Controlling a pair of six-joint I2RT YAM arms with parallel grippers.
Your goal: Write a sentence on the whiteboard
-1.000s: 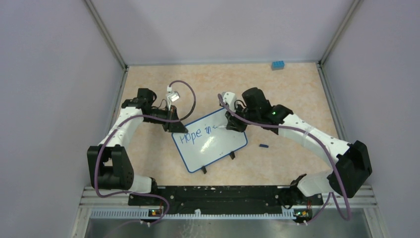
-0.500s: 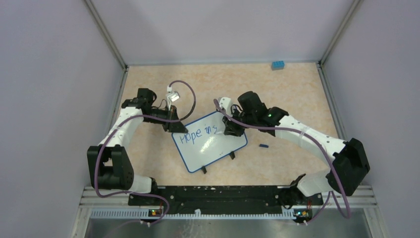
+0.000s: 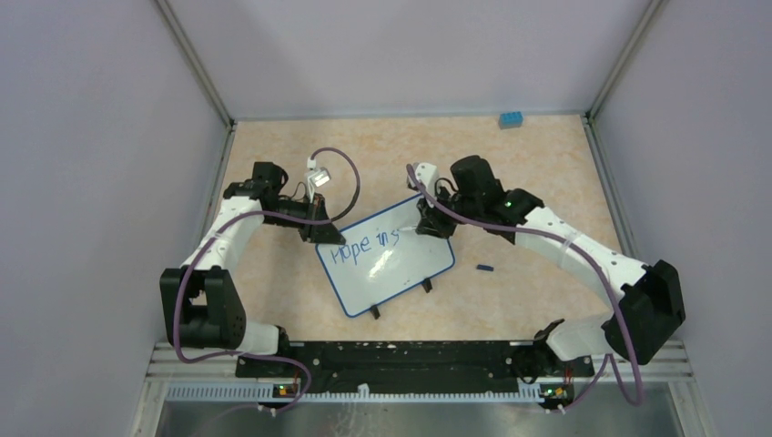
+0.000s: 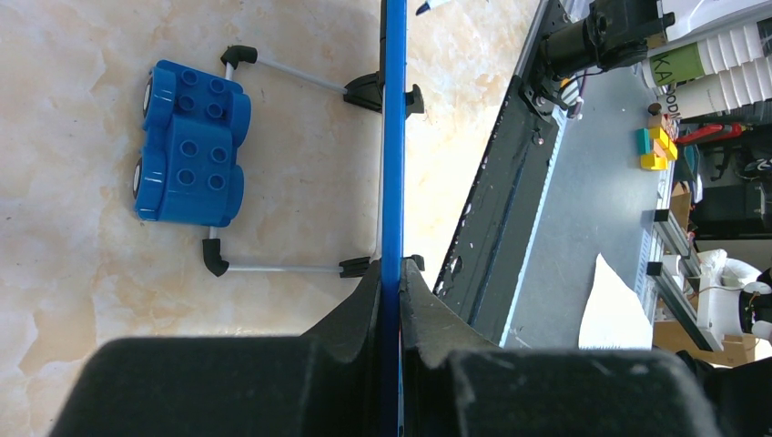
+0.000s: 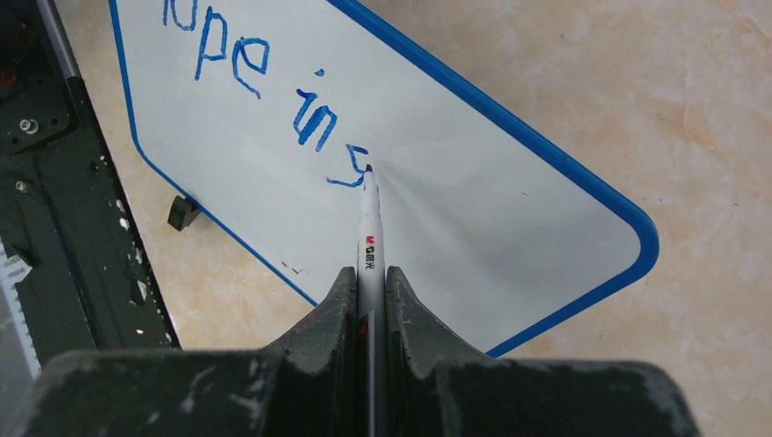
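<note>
The sentence [image 5: 314,127] reads "Hope in s". Right gripper [image 5: 369,278] clamps the marker [image 5: 369,218] there, left gripper [image 4: 391,273] pinches the whiteboard [image 5: 492,209] rim. "m" likely next.

This is a robotics lab test cell: plain lilac walls [image 3: 91,137] on aluminium posts [image 3: 196,64] box in a marble-patterned tabletop [image 3: 537,173], robot arms [image 3: 564,246] are bolted to a black rail [image 3: 410,360], and a grey bench [image 4: 583,182] beyond holds stacked paper cups [image 4: 719,59] and coloured blocks [image 4: 655,146].
</note>
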